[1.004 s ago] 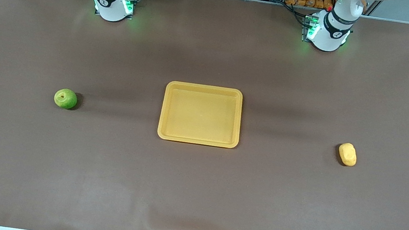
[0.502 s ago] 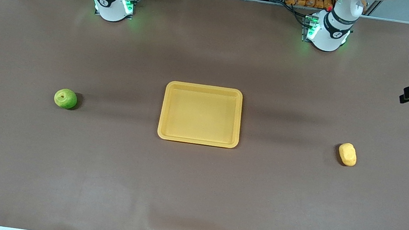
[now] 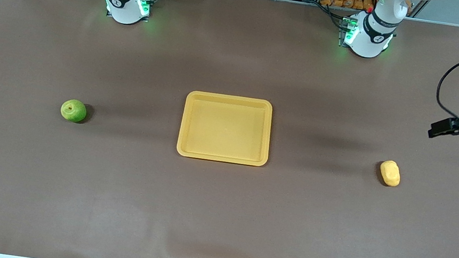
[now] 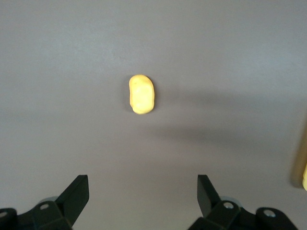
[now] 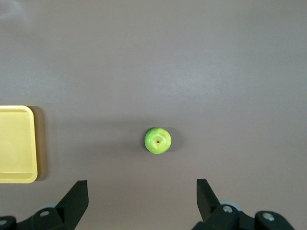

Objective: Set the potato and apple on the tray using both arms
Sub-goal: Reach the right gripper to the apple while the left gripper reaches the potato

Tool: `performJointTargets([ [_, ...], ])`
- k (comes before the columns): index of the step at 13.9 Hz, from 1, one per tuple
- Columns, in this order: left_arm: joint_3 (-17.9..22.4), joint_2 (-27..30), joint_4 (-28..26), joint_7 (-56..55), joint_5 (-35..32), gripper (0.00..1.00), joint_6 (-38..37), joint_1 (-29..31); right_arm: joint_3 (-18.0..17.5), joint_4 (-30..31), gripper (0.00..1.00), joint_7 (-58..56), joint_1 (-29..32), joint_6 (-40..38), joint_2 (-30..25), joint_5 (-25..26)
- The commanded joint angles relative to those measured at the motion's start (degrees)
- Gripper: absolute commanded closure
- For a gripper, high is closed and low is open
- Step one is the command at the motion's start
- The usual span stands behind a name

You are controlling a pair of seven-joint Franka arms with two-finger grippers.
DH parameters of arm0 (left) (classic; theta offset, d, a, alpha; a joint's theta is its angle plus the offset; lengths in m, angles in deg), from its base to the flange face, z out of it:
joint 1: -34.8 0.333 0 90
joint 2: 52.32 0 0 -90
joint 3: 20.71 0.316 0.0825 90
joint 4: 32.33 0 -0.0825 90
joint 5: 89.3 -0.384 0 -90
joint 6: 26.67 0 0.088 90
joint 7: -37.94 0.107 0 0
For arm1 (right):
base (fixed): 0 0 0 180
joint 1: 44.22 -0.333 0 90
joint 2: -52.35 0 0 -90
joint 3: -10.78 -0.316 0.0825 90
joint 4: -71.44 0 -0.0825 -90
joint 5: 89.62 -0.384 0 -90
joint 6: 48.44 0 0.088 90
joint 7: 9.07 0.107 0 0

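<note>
Bare brown desk (image 3: 216,218) lies open around everything. The left gripper (image 4: 143,194), jaws spread wide, hangs over the desk's edge at its own end, the lumpy oblong yellow potato (image 3: 390,173) below it. The right gripper (image 5: 142,197), likewise parted, hangs above the round green apple (image 3: 73,110). The flat rimmed yellow plastic tray (image 3: 229,100) sits between both fruits, holding nothing

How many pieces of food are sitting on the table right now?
2. The apple lies on the table toward the right arm's end; the potato lies toward the left arm's end. The tray sits between them with nothing on it. Nothing seems hidden.
</note>
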Motion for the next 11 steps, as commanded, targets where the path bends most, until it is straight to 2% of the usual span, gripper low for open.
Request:
performJointTargets([
  [1, -0.28, -3.3, -0.91, 0.43, -1.22, 0.0, 3.79, 0.34, -0.18, -0.1, 0.0, -0.05, 0.14, -0.88, 1.22, 1.06],
  [6, -0.28, -10.24, -0.65, 0.25, -1.22, 0.0, 8.01, 0.34, -0.18, 0.16, 0.0, -0.04, -0.04, -2.55, 5.44, 0.97],
  [11, -0.28, -17.63, -0.65, 0.25, -1.22, 0.0, 15.31, 1.4, -0.18, 1.74, 0.0, 0.48, -0.12, -0.89, 8.25, 0.88],
])
